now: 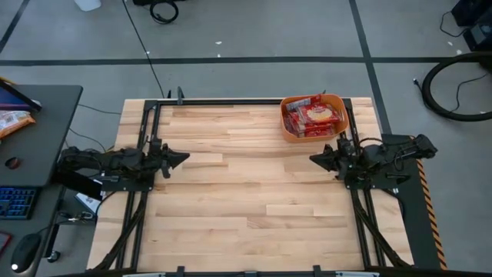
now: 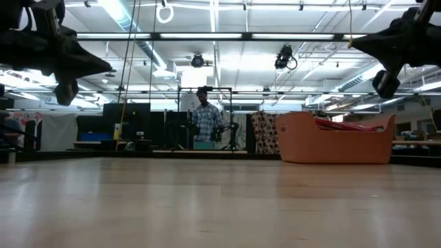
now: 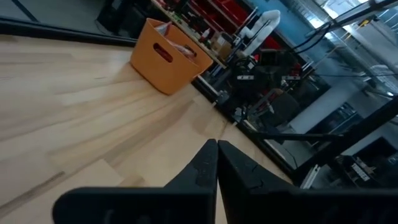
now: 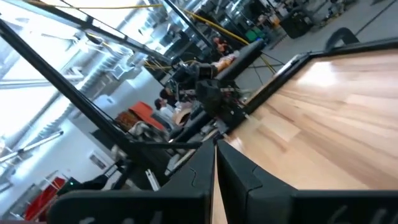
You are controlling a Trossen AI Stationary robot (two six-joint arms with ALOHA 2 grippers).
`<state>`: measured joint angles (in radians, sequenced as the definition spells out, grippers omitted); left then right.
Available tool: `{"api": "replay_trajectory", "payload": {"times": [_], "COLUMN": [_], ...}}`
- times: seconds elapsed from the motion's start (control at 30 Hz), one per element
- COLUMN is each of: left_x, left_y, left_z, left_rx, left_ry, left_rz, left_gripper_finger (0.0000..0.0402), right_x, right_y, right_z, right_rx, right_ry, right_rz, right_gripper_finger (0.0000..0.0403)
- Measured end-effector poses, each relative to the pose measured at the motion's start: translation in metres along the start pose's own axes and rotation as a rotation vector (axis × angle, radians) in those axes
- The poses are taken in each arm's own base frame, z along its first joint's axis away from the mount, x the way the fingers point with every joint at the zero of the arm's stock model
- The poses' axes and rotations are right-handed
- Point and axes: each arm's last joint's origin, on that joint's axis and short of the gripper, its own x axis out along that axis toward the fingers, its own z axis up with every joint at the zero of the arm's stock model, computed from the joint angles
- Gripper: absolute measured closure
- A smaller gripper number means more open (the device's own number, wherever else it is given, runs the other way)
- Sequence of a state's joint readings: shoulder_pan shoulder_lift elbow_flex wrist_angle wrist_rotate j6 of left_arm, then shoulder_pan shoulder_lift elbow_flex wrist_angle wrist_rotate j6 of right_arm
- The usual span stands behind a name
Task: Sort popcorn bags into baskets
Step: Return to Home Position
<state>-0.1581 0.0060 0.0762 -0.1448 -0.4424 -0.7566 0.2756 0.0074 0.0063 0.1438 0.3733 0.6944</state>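
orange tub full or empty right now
Full: red popcorn bags pile inside the orange tub in the high view and poke above its rim in the low view.

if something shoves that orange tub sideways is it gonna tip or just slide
Probably slides: the orange tub looks low and wide, sitting flat on the smooth wooden table. It is likely light, since it holds only flat popcorn bags, so a gentle push should move it. A push at the rim might rock it.

The orange tub (image 2: 331,145) hides most popcorn bags (image 2: 353,126); count unclear.
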Motion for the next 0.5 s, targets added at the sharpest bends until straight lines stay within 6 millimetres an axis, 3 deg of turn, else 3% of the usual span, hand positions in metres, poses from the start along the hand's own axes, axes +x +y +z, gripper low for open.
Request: {"api": "replay_trajectory", "payload": {"times": [0.23, 0.4, 0.5], "left_x": [0.0002, 0.0002, 0.0002], "left_y": [0.0002, 0.0002, -0.0001], "left_z": [-0.0018, -0.0020, -0.0017], "left_rx": [0.102, 0.519, 0.706], "left_ry": [0.032, 0.034, 0.029], "left_rz": [-0.007, -0.017, -0.023], "left_gripper_finger": [0.0383, 0.0382, 0.0382], "right_x": [0.0001, 0.0010, 0.0010], "right_y": [-0.0046, -0.0047, -0.0046], "right_z": [-0.0060, -0.0086, -0.0086], "right_rx": [-0.130, -0.532, -0.674], "right_ry": [0.065, 0.112, 0.112], "right_rz": [-0.038, 0.005, 0.014], "right_gripper_finger": [0.0380, 0.0378, 0.0380]}}
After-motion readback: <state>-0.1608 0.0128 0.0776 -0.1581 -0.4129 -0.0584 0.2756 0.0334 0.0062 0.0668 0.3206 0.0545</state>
